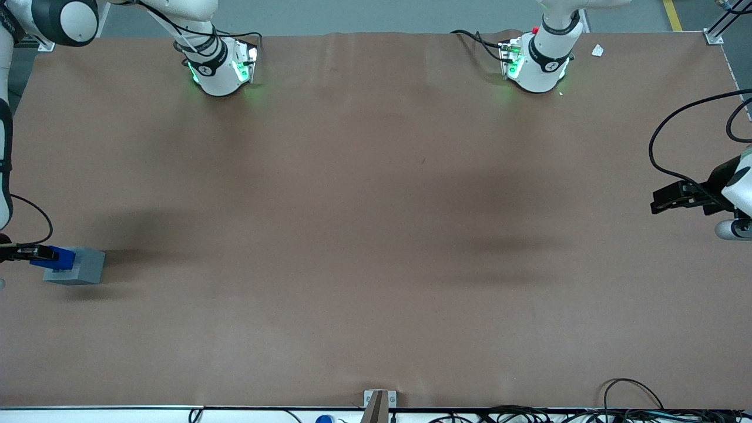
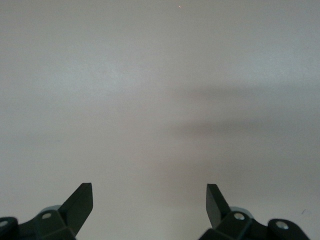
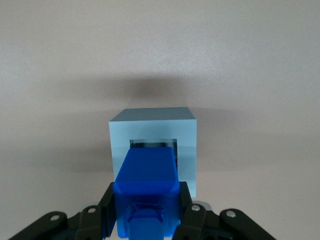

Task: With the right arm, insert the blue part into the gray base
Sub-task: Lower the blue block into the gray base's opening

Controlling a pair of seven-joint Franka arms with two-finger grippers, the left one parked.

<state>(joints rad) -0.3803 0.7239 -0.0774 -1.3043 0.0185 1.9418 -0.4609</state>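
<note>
On the brown table, near the working arm's edge, the gripper is clamping the blue part (its tip entering the recess) above the base.

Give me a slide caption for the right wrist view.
Claw grips the blue part, holding it over the gray base recess.

Right arm low, gripper jaws clamped.
</note>
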